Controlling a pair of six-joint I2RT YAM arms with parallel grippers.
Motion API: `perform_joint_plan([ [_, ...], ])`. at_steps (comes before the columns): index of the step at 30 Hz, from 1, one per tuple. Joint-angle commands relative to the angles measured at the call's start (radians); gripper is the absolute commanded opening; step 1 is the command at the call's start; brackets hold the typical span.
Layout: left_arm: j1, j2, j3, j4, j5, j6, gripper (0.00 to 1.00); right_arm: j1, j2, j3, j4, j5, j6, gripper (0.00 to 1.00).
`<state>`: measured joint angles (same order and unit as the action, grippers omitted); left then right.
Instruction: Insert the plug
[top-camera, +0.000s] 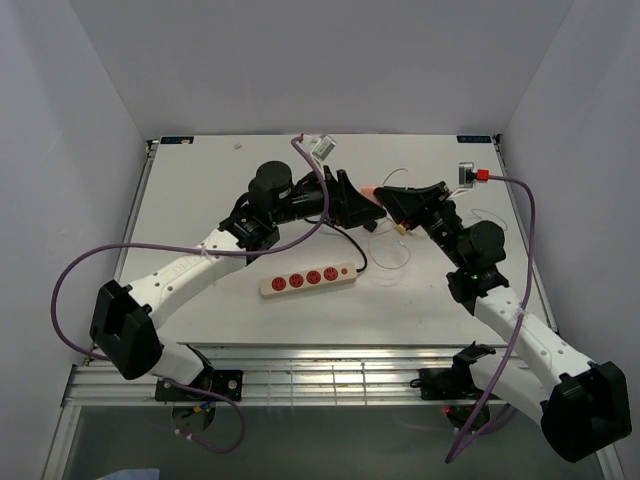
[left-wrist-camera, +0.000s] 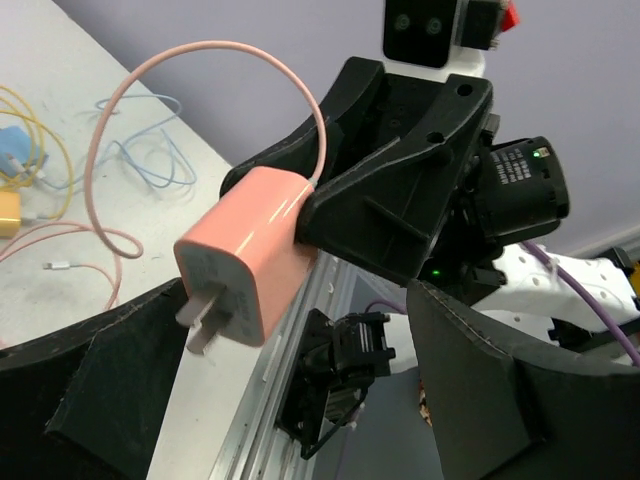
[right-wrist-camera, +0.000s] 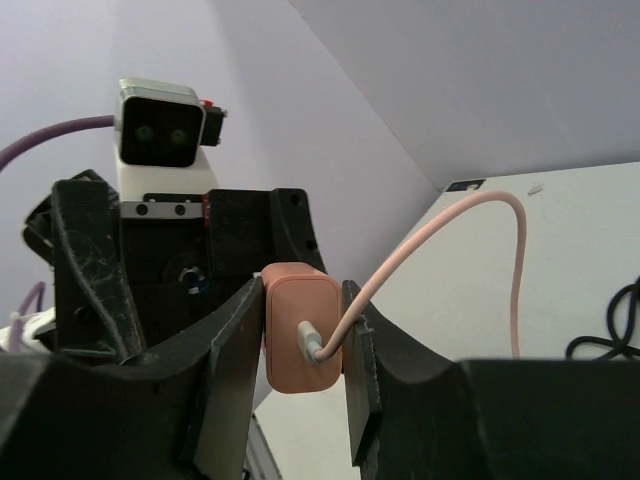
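Robot lab, white enclosure walls (top-camera: 320, 60), aluminium-framed table (top-camera: 200, 190)

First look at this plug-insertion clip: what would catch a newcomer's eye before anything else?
The two arms meet nose to nose in mid-air over the far middle of the table. Between them is a pink charger, clamped in the right gripper with its prongs pointing toward the left gripper, whose fingers stand wide open. Nearer the arm bases, a white power strip with red sockets lies on the table.

The power strip (top-camera: 308, 280) lies mid-frame on the table (top-camera: 200, 180). Above it, the plug (top-camera: 370, 191) sits between the left gripper (top-camera: 355, 205) and the right gripper (top-camera: 385, 198). Loose cables (top-camera: 392, 258) lie right of the strip.
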<state>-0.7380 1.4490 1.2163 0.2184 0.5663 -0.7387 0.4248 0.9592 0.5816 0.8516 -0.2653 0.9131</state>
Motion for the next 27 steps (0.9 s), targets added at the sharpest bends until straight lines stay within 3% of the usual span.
perform_joint_plan([
  [1,0.000,-0.094,0.025,-0.147,-0.141,0.070,0.98,-0.015,-0.042,0.109,-0.157,-0.005,-0.163,0.08],
  [8,-0.001,-0.225,-0.047,-0.402,-0.339,0.136,0.98,-0.075,-0.066,0.181,-0.379,0.106,-0.376,0.08],
  [13,0.002,-0.291,-0.069,-0.571,-0.514,0.105,0.98,-0.101,0.010,0.296,-0.479,0.015,-0.548,0.08],
  [15,0.031,-0.283,-0.055,-0.644,-0.594,0.088,0.98,-0.107,0.081,0.378,-0.537,-0.060,-0.687,0.08],
  [17,0.101,-0.256,-0.057,-0.723,-0.580,0.065,0.98,-0.110,0.155,0.440,-0.577,-0.092,-0.776,0.08],
  [18,0.138,-0.243,-0.061,-0.741,-0.515,0.050,0.98,-0.110,0.188,0.527,-0.651,-0.165,-0.889,0.08],
  [22,0.348,-0.208,-0.127,-0.766,-0.286,0.022,0.98,-0.109,0.344,0.706,-0.756,-0.326,-1.048,0.08],
  [24,0.396,-0.223,-0.155,-0.768,-0.279,0.024,0.98,-0.098,0.438,0.773,-0.813,-0.488,-1.108,0.08],
  [27,0.437,-0.245,-0.161,-0.804,-0.284,0.041,0.98,-0.023,0.530,0.869,-0.980,-0.531,-1.313,0.08],
])
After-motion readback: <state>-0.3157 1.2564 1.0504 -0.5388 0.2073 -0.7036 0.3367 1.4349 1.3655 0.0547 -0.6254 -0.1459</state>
